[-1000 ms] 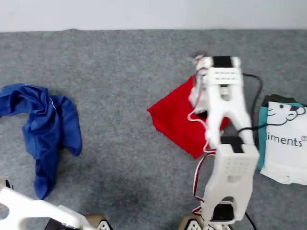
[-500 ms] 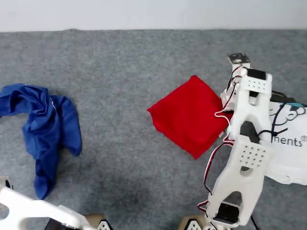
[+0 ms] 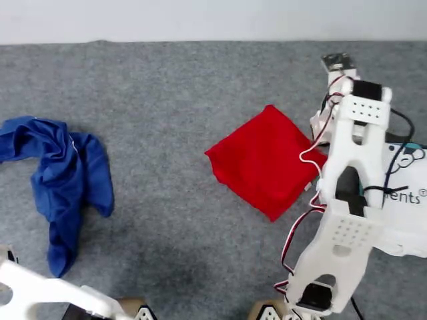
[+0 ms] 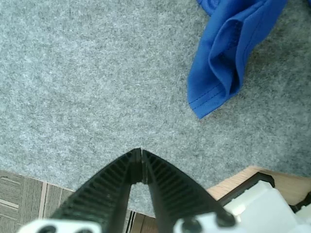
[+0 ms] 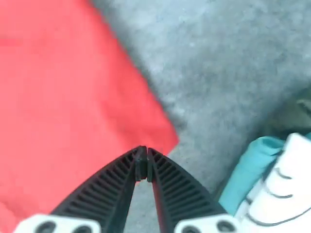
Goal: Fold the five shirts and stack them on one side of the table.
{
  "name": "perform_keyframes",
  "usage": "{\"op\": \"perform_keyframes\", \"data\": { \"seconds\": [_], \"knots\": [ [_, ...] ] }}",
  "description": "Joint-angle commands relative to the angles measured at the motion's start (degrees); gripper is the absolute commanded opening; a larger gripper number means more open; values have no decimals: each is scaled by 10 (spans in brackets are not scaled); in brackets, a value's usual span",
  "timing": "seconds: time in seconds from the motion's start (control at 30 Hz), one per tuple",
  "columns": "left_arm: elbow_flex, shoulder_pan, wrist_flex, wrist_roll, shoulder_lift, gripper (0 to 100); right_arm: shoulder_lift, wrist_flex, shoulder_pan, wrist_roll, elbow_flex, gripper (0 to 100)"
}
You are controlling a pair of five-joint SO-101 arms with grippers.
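while the right arm lies over the table's right side, the right gripper hangs with jaws pressed together on nothing, tips above a corner of the folded red cloth shirt. red shirt flat near the middle of the grey felt table cover. just beside it, folded white printed shirt on a teal garment. crumpled blue fabric shirt far left, unfolded. left gripper pressed together, empty, over bare felt near the blue hem.
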Motion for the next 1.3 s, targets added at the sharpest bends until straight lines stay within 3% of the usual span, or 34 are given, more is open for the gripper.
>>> {"op": "perform_keyframes", "data": {
  "seconds": [0.0,0.3,0.53,0.93,1.07,1.27],
  "knots": [
    [-5,5,3,2,-14,5,-27,9,-12,5,-14,9],
    [-7,5,4,2,-14,5,134,-141,51,40,-15,9],
    [-6,5,4,2,-14,5,96,-83,57,56,-76,9],
    [-6,5,4,2,-14,5,10,119,-59,-55,-114,9],
    [-3,4,4,2,-14,5,22,129,-127,-109,-113,9],
    [-6,4,4,2,-14,5,65,62,-257,-119,-115,9]
  ]
}}
